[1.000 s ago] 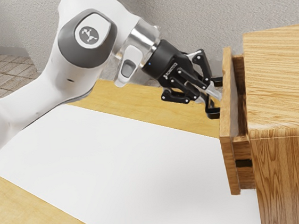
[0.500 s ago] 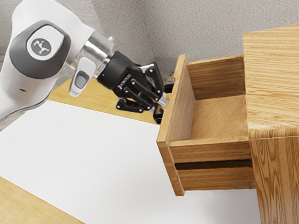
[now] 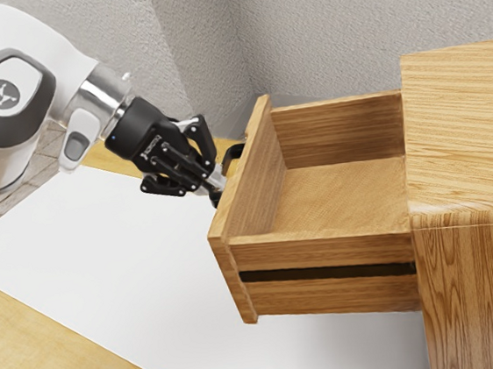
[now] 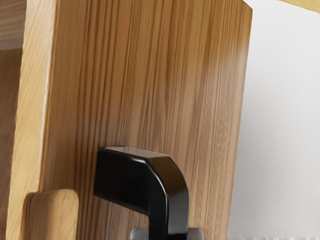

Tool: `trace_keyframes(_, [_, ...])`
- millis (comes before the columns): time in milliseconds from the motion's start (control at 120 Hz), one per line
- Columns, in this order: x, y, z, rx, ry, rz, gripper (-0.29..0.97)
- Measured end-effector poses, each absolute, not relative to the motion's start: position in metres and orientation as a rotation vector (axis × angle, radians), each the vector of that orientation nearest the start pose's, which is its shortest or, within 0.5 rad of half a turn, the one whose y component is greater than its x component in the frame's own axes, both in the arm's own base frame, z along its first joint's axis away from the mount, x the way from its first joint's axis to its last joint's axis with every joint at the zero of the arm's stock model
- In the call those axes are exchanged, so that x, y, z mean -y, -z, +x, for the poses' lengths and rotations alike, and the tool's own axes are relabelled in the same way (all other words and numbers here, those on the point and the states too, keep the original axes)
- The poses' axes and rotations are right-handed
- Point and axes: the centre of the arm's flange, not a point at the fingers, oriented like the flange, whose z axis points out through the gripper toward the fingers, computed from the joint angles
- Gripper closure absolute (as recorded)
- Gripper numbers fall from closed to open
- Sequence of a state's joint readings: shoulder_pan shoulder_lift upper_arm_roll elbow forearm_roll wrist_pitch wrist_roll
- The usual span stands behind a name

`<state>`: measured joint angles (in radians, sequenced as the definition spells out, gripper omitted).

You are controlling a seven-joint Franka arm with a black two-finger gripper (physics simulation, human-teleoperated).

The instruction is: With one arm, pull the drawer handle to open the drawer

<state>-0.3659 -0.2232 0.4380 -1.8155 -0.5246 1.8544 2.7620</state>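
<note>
Drawer (image 3: 336, 197) juts far out of the wooden cabinet (image 3: 468, 152) toward the exterior view's left, open, its wooden floor showing. At its front panel, the black gripper (image 3: 217, 177) has its fingers closed narrowly on the black handle (image 4: 150, 187), above the white table (image 3: 106, 270).
</note>
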Motion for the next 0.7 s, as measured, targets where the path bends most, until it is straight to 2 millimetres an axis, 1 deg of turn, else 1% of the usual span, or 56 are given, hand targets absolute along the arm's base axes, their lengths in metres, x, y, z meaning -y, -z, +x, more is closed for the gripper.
trace_keyframes(133, [-0.050,-0.656,0.509,-2.721,0.939,-0.822,0.77])
trace_keyframes(225, [-0.065,-0.656,0.506,-2.703,0.930,-0.852,0.77])
trace_keyframes(292, [-0.069,-0.656,0.506,-2.699,0.927,-0.857,0.77])
trace_keyframes(408, [-0.070,-0.656,0.506,-2.700,0.924,-0.854,0.77])
trace_keyframes(467, [-0.070,-0.656,0.506,-2.704,0.919,-0.849,0.73])
trace_keyframes(583, [-0.072,-0.655,0.505,-2.712,0.906,-0.846,0.57])
trace_keyframes(700, [-0.073,-0.657,0.503,-2.714,0.903,-0.841,0.48])
